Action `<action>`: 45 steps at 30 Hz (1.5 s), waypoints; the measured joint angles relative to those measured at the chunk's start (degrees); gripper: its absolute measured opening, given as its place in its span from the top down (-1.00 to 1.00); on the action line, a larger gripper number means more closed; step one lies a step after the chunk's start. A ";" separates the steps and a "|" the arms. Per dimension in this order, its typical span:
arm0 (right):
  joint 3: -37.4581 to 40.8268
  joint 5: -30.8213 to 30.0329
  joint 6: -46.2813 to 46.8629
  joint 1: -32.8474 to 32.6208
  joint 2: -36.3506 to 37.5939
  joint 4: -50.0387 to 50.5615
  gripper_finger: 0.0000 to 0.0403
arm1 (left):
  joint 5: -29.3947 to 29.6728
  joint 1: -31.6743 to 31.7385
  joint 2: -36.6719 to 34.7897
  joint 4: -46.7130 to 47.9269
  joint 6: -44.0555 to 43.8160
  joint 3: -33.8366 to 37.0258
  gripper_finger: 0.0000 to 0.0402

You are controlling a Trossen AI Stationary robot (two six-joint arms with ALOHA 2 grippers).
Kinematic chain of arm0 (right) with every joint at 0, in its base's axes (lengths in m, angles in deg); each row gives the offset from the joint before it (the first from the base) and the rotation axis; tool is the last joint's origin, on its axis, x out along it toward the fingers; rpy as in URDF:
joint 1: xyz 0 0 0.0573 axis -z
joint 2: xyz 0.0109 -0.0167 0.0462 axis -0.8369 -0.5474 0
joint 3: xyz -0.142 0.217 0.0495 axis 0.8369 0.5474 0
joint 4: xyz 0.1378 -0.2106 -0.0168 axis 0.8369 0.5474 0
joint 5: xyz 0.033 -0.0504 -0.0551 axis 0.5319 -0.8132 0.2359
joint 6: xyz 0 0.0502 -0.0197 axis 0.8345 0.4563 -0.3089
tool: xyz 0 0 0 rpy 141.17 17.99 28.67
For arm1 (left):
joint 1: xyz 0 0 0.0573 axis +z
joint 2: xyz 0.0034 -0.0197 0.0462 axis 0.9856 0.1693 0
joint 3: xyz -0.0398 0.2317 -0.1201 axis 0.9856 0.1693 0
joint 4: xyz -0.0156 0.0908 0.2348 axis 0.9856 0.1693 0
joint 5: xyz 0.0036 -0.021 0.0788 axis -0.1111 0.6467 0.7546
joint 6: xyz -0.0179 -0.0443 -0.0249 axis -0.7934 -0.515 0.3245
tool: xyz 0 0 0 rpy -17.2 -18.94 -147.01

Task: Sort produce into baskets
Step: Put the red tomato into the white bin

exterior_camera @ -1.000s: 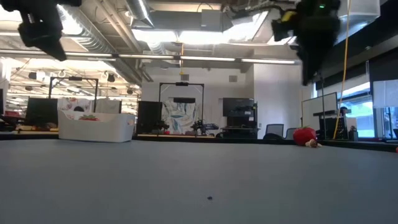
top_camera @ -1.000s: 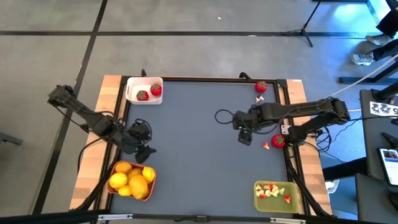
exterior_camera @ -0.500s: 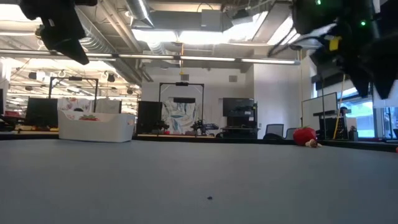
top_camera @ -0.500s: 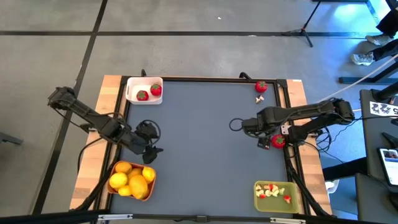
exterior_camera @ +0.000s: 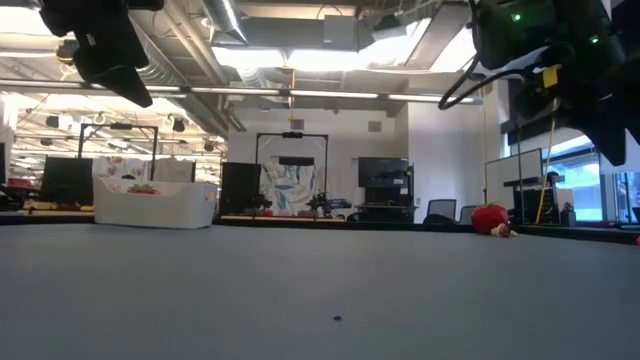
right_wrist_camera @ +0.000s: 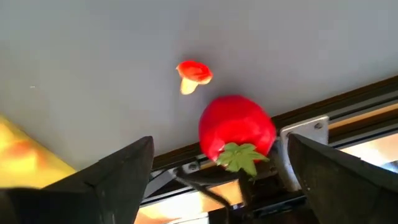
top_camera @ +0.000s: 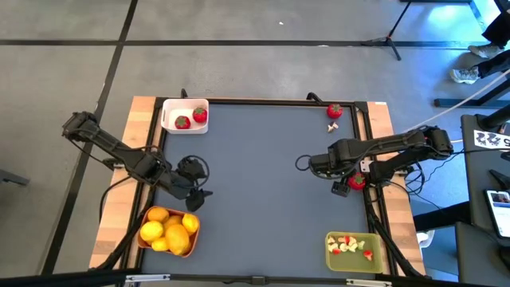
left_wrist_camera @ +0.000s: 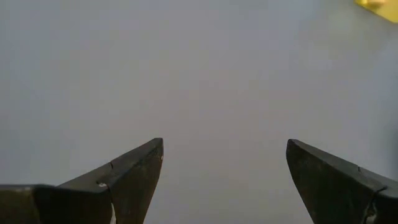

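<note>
Right gripper [top_camera: 341, 188]: I have it over the desk's right side, right beside the edge rail; its dark fingers [right_wrist_camera: 118, 171] are spread wide and hold nothing.
Strawberry by the fingers: in my right wrist view, a round red toy strawberry with a green leafy top [right_wrist_camera: 237, 132] sits framed between the two spread fingers, ahead of the tips, untouched. It rests against the desk's dark edge rail [right_wrist_camera: 348, 99]. From above it is the red fruit [top_camera: 356, 181] just beside the gripper.
Small bit: a tiny red and pale piece [right_wrist_camera: 193, 74] lies on the grey surface close beside that strawberry, a little farther from the rail.
Left gripper [top_camera: 196, 196]: I have it over the desk's left part, just above the orange bin; its fingers [left_wrist_camera: 127, 180] stand apart with only bare grey desk [left_wrist_camera: 205, 81] between them.
Orange rectangular bin [top_camera: 186, 246]: at the near left corner, filled with yellow lemons and orange citrus [top_camera: 169, 232].
White square bin [top_camera: 170, 106]: at the far left corner, two red strawberries [top_camera: 191, 119] inside.
Olive-green rectangular bin [top_camera: 332, 258]: at the near right corner, holding small pale and red bits [top_camera: 351, 245].
Far right corner: another red strawberry [top_camera: 335, 111] lies loose on the desk with a small pale bit [top_camera: 333, 125] just beside it.
Low view: I see the white bin [exterior_camera: 155, 204] on the far left and a red strawberry [exterior_camera: 489, 219] on the far right of the surface.
</note>
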 joint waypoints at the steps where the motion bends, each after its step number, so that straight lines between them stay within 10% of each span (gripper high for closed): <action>1: 0.00 -0.93 -0.51 0.02 0.00 -0.20 -0.81 | 0.32 0.00 0.00 -0.02 0.04 0.00 -0.66; 31: 7.06 -4.64 -0.71 0.02 -0.92 -1.90 -0.81 | -0.07 0.74 0.00 -0.10 -0.24 0.00 -0.66; 45: 9.78 -2.34 -5.88 0.02 -12.94 -1.89 -0.66 | -0.07 0.74 0.00 -0.22 -0.20 0.00 -0.66</action>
